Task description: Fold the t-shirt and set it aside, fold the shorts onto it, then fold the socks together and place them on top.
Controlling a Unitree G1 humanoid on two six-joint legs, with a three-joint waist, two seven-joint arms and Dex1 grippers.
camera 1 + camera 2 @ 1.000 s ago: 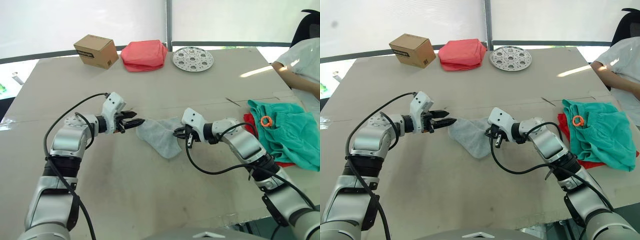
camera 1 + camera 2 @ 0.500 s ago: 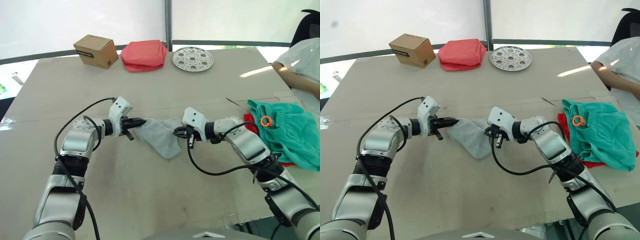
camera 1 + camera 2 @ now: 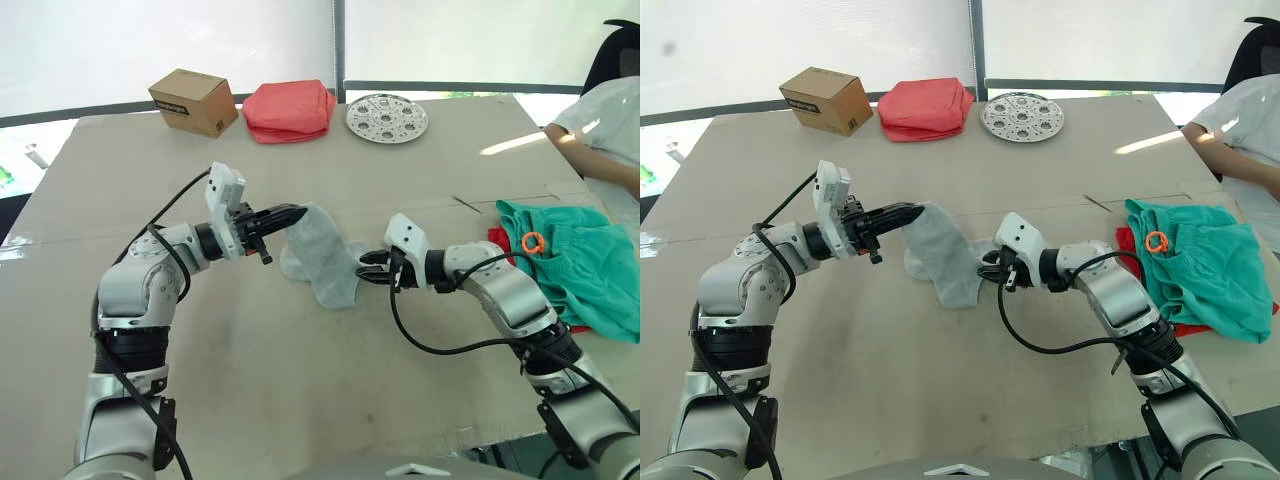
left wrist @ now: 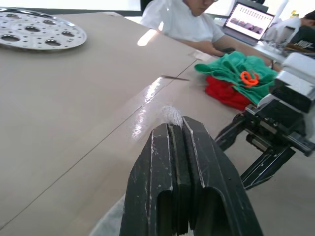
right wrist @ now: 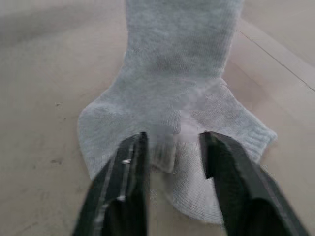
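My left gripper [image 3: 292, 213] pinches one end of the socks [image 3: 325, 255], lifted. My right gripper's [image 5: 173, 156] fingers sit open at the other end, so the socks could slip free.

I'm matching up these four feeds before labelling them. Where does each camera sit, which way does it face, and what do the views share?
Left eye and right eye views: on the head, looking forward and down over the table; both arms show, the left gripper lifting one end of the socks.
Left wrist view: along the left gripper's shut fingers toward the shorts and the right gripper.
Right wrist view: along the right gripper's open fingers at the socks.
Shared: the socks appear in all four.
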